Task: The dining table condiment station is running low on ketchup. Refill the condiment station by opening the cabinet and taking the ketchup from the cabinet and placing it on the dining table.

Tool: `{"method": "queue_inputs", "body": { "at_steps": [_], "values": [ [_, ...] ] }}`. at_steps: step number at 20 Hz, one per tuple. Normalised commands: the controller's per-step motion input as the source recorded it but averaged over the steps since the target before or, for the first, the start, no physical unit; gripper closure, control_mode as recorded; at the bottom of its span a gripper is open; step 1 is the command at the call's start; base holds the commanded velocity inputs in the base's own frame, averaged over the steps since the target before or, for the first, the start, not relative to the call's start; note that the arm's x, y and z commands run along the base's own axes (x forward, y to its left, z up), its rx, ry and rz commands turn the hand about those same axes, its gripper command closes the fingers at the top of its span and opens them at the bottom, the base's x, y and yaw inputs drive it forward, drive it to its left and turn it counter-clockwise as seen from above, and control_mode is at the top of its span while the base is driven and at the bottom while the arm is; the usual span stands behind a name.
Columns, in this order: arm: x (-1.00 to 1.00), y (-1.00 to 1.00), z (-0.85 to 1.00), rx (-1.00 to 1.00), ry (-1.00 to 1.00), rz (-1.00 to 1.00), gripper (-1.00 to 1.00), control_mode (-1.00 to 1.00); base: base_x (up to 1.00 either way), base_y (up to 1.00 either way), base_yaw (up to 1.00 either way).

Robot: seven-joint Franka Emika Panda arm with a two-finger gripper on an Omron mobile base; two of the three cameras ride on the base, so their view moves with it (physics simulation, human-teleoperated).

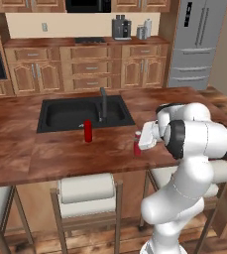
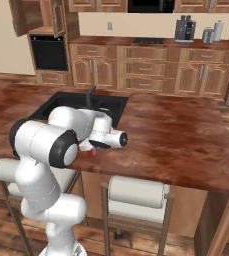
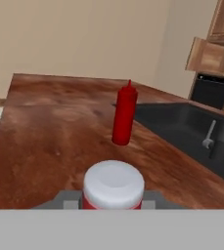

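On the dining table (image 1: 16,149), glossy reddish-brown wood: black inset sink (image 1: 70,115) toward the far edge; all-red squeeze bottle (image 1: 87,131), tapered nozzle, upright between sink and near edge, bare wood to its left. Right of it, near the near edge, the ketchup (image 1: 137,145), smooth red cylinder with rounded white cap, upright, base on the wood. Gripper (image 1: 142,144) clamped around its body. Open tabletop beyond, rightward.

On the dining table (image 1: 16,144), beside the sink (image 1: 65,116): two red bottles, namely one ketchup (image 1: 137,145) with a white cap and one all-red bottle (image 1: 87,131). One faucet (image 1: 103,102) stands at the sink. Three stools (image 1: 85,191) sit below the table's near edge.
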Motion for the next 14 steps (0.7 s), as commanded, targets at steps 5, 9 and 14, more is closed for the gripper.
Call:
{"method": "queue_inputs", "body": {
  "at_steps": [5, 9, 14],
  "values": [
    [0.27, 0.00, -0.18, 0.00, -0.01, 0.04, 1.00, -1.00, 0.00, 0.00, 0.00],
    [0.23, 0.00, -0.31, 0.00, 0.00, 0.05, 1.00, -1.00, 0.00, 0.00, 0.00],
    [0.03, 0.00, -0.34, 0.00, 0.00, 0.04, 1.00, -1.00, 0.00, 0.00, 0.00]
  ]
}}
